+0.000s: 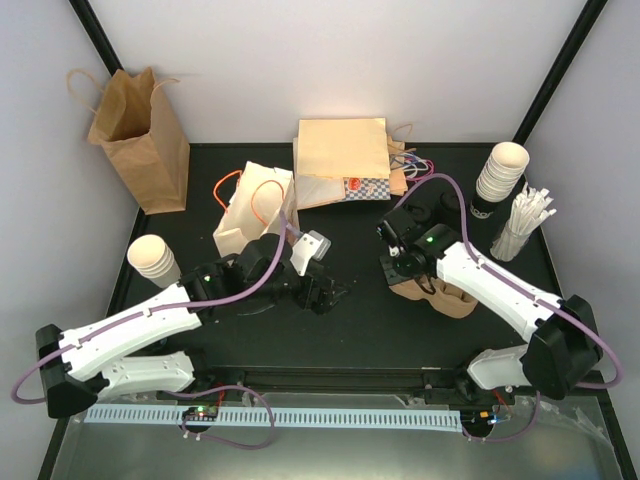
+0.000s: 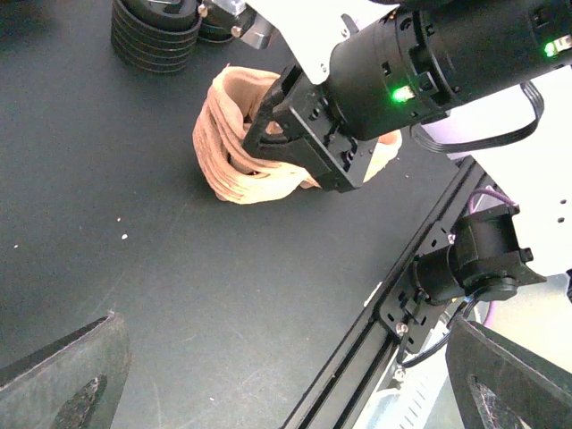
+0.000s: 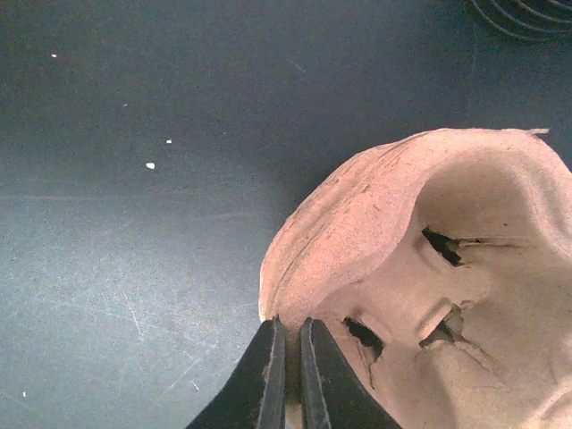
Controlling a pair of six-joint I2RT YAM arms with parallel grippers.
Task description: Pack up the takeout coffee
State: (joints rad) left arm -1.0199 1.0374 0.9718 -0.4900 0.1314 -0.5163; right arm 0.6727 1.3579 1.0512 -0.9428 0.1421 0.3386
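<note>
Black table (image 1: pixel 350 340) between white walls (image 1: pixel 300 60). Close up, the right gripper (image 3: pixel 288 357) pinches the rim of the carrier (image 3: pixel 402 259); only the left wrist view shows the left gripper (image 2: pixel 286 380) spread wide.

Black table (image 1: pixel 350 320) between plain white walls (image 1: pixel 300 60)

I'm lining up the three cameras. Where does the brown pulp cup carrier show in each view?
Top external: the pulp cup carrier lies right of centre, just below the right gripper.
Left wrist: upper middle, partly behind the gripper.
Right wrist: it fills the lower right.
Shared landmark: the right gripper, at the carrier's edge in every view.
</note>
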